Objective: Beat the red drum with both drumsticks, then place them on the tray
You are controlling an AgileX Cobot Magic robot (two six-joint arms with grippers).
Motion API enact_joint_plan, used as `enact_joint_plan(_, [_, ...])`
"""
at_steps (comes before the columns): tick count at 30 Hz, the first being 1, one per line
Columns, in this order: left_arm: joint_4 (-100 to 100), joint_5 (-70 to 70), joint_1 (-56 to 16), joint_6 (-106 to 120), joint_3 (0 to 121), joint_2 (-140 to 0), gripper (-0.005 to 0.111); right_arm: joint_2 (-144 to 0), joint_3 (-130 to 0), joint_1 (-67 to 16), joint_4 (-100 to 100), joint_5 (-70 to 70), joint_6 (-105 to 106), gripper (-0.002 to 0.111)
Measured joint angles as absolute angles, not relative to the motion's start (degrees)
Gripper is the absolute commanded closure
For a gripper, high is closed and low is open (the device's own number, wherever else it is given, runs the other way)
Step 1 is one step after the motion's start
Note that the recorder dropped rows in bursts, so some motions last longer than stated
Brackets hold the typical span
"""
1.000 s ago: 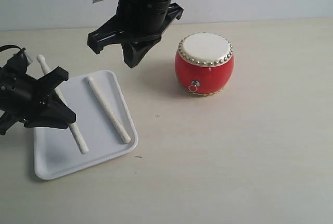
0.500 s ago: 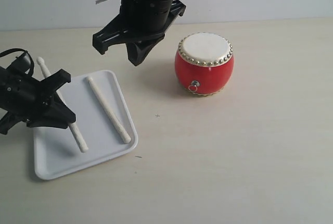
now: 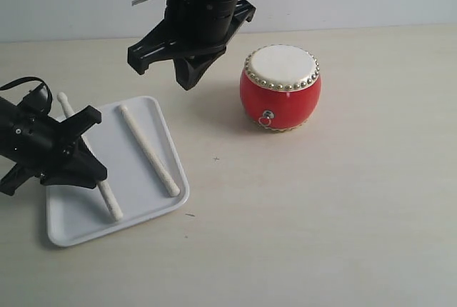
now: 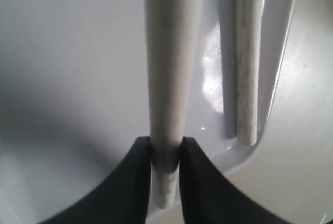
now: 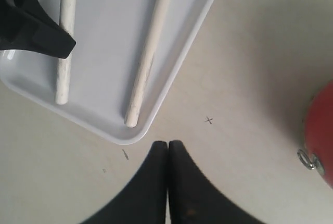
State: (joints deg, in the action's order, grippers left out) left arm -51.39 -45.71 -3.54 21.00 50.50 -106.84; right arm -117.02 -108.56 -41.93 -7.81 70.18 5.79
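Observation:
The red drum (image 3: 280, 89) with its cream top stands upright on the table, right of the middle; its edge shows in the right wrist view (image 5: 321, 130). One drumstick (image 3: 148, 150) lies loose on the white tray (image 3: 139, 203). My left gripper (image 3: 91, 146) is shut on the other drumstick (image 3: 111, 203) low over the tray's left half; the black jaws (image 4: 166, 143) press both sides of this stick (image 4: 169, 67) near its butt end. The loose stick (image 4: 248, 52) lies beside it. My right gripper (image 3: 186, 78) hangs shut and empty behind the tray, its tips (image 5: 167, 145) together.
The tray's near corner (image 5: 130, 138) lies just ahead of the right gripper's tips. A small dark cross (image 5: 209, 120) marks the tabletop between tray and drum. Pale bare table (image 3: 321, 214) spreads in front of and to the right of the drum.
My left gripper has moved down a little with its drumstick, whose far tip has come nearer the tray. The right arm has barely moved.

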Motion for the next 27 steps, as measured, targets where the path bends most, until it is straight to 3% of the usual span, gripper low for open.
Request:
enact_joint_plan(5, [-51.49,-45.71,-3.54,21.00,50.50,-106.84,0.060,-117.02,-108.56,-41.93,-7.81,70.18,5.79,0.108])
enact_joint_plan(12, [-51.59,-45.71,-3.54,21.00,50.50,-106.84,0.061,-117.02,-108.56,-41.93,-7.81,70.18,5.79,0.108])
enact_joint_plan(15, [-50.71,-46.29,-3.54,22.63,50.50,-106.65,0.072,-116.78,-108.46,-41.93,-6.93,70.07,5.79,0.108])
enact_joint_plan(19, [-48.84,-47.64,-3.54,26.77,50.50,-104.70,0.104,-115.09,-108.46,-41.93,-5.20,69.98,5.79,0.108])
enact_joint_plan(27, [-50.83,-45.99,-3.54,40.52,43.79,-92.92,0.107,-103.90,-108.44,-41.93,-2.79,68.57,4.41,0.108])
